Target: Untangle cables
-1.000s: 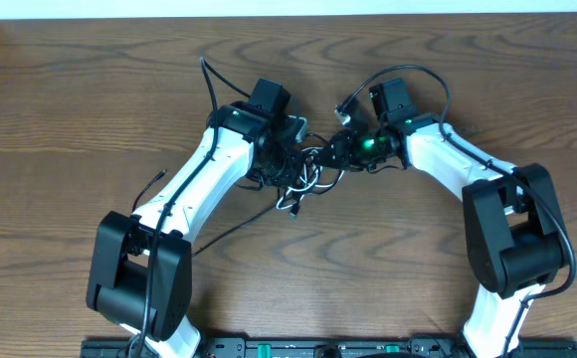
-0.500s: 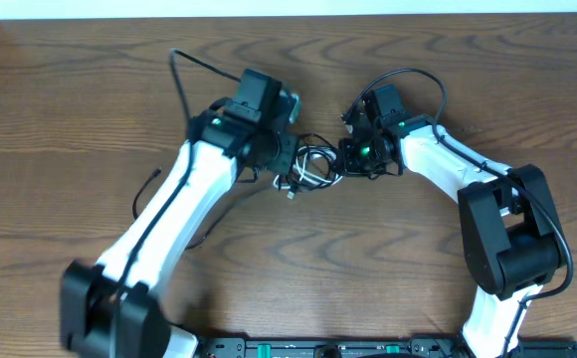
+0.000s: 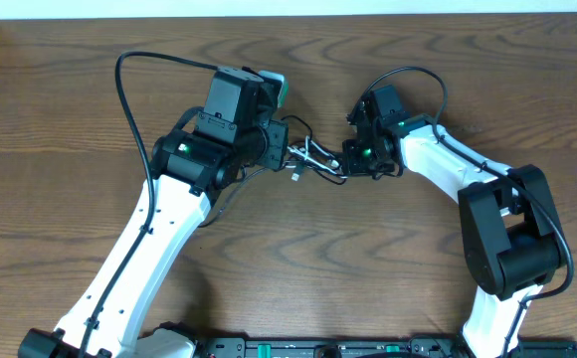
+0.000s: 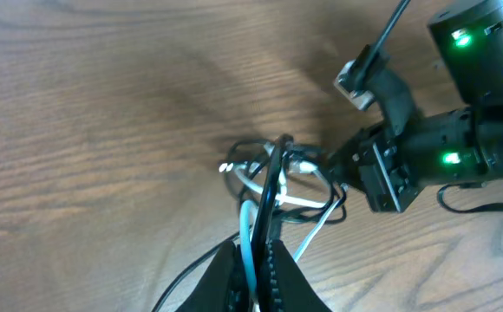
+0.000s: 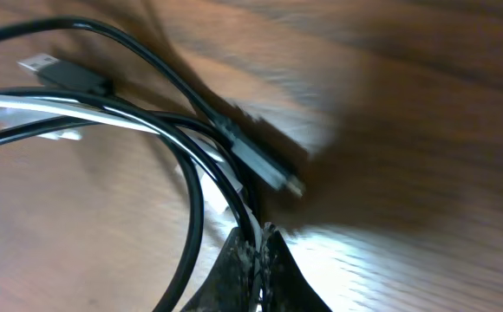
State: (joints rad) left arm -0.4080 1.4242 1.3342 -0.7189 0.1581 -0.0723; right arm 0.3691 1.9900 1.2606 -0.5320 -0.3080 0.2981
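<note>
The cables [image 3: 314,160] form a small knot of thin black cords and one white cord, stretched between my two grippers above the wooden table [image 3: 298,259]. My left gripper [image 3: 287,153] is at the knot's left side, shut on the white cable [image 4: 250,227] and a black one beside it. On the right, my right gripper [image 3: 349,159] is shut on a white and a black strand [image 5: 250,217]. The loops of the tangle [image 4: 283,173] hang between both grippers. A silver USB plug [image 5: 40,63] and a black plug [image 5: 267,170] stick out of the bundle.
A thick black arm cord [image 3: 149,75] arcs over the left arm, and another arm cord [image 3: 413,75] loops behind the right wrist. A thin black cable [image 3: 219,204] trails under the left arm. The table's back edge [image 3: 298,14] runs along the top.
My left arm has swung up and to the left with the cables in its jaws, drawing the knot out into a flatter, stretched bundle. The right gripper has shut on strands and moved down and sideways.
</note>
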